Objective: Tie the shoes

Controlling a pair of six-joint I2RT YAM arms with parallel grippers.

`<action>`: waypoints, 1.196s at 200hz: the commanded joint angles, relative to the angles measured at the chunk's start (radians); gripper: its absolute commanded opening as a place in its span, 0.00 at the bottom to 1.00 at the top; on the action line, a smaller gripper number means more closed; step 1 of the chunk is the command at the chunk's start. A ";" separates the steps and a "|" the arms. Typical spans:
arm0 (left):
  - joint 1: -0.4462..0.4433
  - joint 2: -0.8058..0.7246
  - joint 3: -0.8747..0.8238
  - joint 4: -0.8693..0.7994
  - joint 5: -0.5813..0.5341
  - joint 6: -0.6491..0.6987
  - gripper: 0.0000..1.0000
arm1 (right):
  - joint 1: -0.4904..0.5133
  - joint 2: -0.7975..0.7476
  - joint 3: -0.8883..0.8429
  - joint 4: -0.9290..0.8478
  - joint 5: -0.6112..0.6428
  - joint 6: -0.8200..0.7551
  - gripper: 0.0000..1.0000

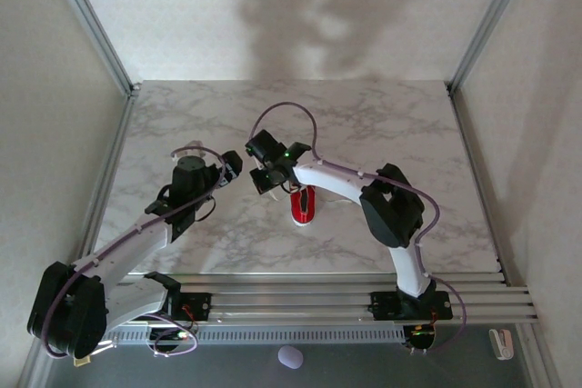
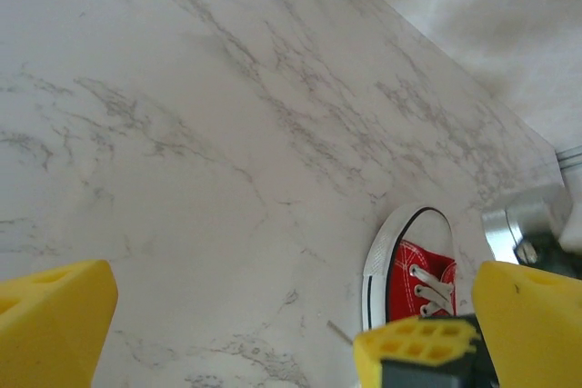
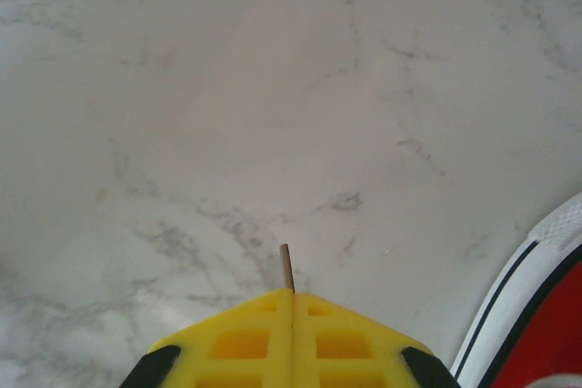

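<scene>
Left gripper is wide open, nothing between the fingers, over bare worktop. Right gripper is clamped shut with a thin stub poking from the seam, possibly a lace tip. Red sneaker sits mid-worktop, just beside the right gripper.

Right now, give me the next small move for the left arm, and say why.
Probably ease the left fingers forward around the lace tip and close. They stand wide open, and the right fingers are shut on that tip, which pokes out in front of them beside the shoe.
</scene>
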 commanded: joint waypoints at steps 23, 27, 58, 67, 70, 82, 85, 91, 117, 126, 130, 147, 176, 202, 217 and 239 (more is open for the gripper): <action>0.009 -0.011 -0.020 0.035 0.060 -0.011 0.99 | 0.009 0.079 0.097 -0.085 0.206 -0.023 0.05; 0.009 -0.009 -0.021 0.038 0.068 -0.008 0.99 | 0.009 0.081 0.100 -0.088 0.222 -0.019 0.05; 0.006 0.022 -0.024 0.066 0.133 0.002 0.99 | 0.010 0.089 0.135 -0.090 0.271 -0.008 0.17; 0.004 0.034 -0.024 0.070 0.147 0.005 0.99 | 0.009 0.092 0.150 -0.090 0.244 -0.008 0.25; 0.003 0.037 -0.023 0.072 0.149 0.004 0.99 | 0.010 0.090 0.153 -0.089 0.233 -0.008 0.27; -0.001 0.046 -0.028 0.079 0.156 0.005 1.00 | 0.012 0.067 0.146 -0.063 0.188 -0.008 0.34; -0.002 0.048 -0.030 0.081 0.157 0.006 1.00 | 0.011 0.057 0.140 -0.054 0.177 -0.009 0.35; -0.003 0.052 -0.032 0.083 0.159 0.006 0.99 | 0.011 0.035 0.125 -0.032 0.154 -0.012 0.39; -0.010 0.079 -0.028 0.093 0.180 0.020 0.96 | 0.008 -0.083 0.035 0.058 0.100 -0.025 0.45; -0.016 0.101 -0.017 0.089 0.188 0.025 0.93 | 0.003 -0.123 0.001 0.068 0.112 -0.022 0.45; -0.020 0.114 -0.009 0.083 0.192 0.026 0.91 | -0.001 -0.140 -0.013 0.069 0.120 -0.021 0.45; -0.045 0.182 0.035 0.040 0.188 0.032 0.83 | -0.016 -0.192 -0.056 0.032 0.164 -0.009 0.44; -0.094 0.281 0.110 -0.050 0.132 0.026 0.80 | -0.038 -0.227 -0.076 -0.099 0.228 -0.012 0.49; -0.103 0.330 0.139 -0.089 0.113 -0.010 0.79 | -0.068 -0.217 -0.053 -0.203 0.205 -0.018 0.58; -0.105 0.349 0.148 -0.102 0.114 -0.025 0.79 | -0.084 -0.198 -0.024 -0.247 0.183 -0.033 0.59; -0.109 0.369 0.168 -0.128 0.118 -0.030 0.79 | -0.098 -0.158 0.027 -0.310 0.147 -0.056 0.59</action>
